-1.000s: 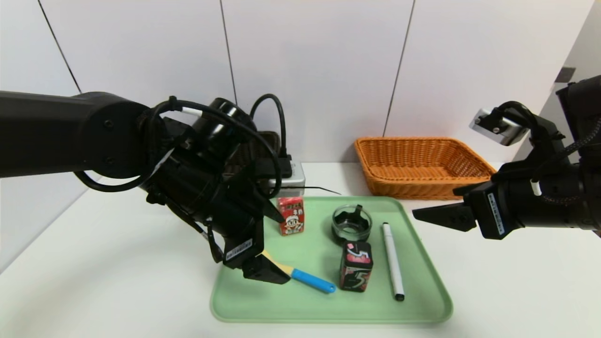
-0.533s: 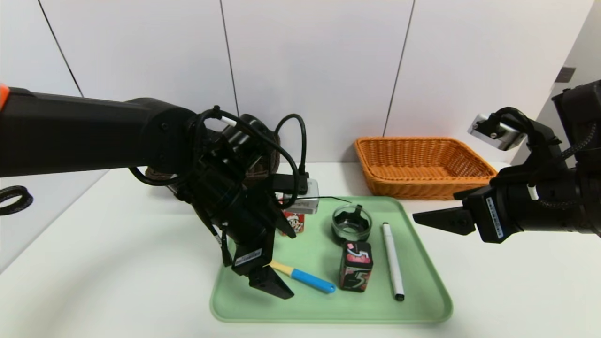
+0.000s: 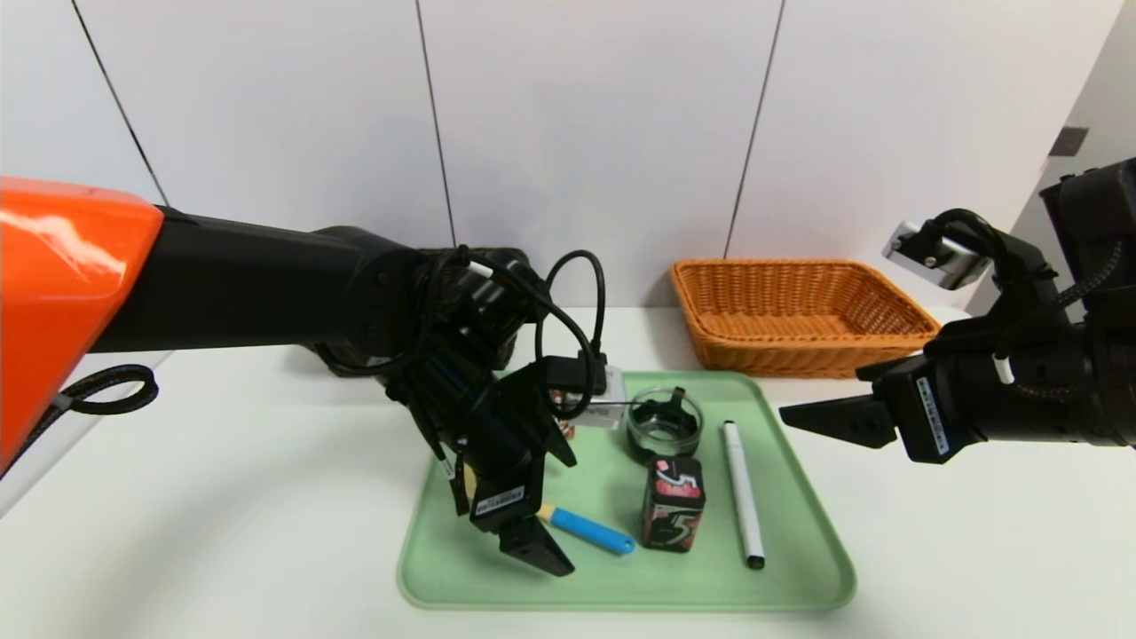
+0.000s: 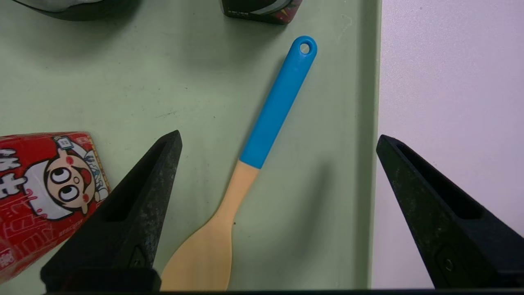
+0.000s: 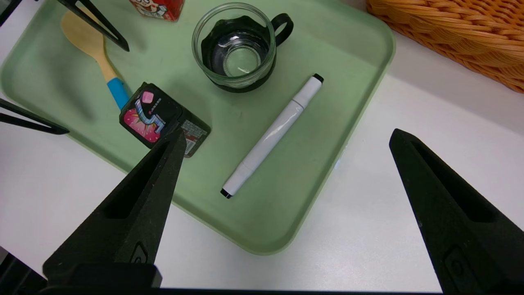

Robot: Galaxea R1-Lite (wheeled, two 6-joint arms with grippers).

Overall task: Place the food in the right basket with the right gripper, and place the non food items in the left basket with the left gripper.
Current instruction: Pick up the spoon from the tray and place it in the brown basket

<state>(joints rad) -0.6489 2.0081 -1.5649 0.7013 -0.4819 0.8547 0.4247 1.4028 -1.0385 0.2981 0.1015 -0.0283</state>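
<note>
Hovering left gripper [image 4: 278, 213], jaws spread wide, over spatula [image 4: 262, 135] on tray [image 4: 360, 164]; advising straddling handle squarely, lowering before clamping.

From the head we look forward and down over the whole green tray [image 3: 803, 568]. Our left wrist camera sits close above its spatula [image 4: 266, 131]; the right wrist camera looks from farther off, sharing that spatula [image 5: 94, 53].

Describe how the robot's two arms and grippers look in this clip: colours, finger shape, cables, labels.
Both arms are matte black; the left arm has a glossy orange upper shell. The left gripper and right gripper have black, tapering, wedge-shaped fingers with white barcode-like labels behind them. Black cables loop at each wrist, beside a silver camera box.
</note>
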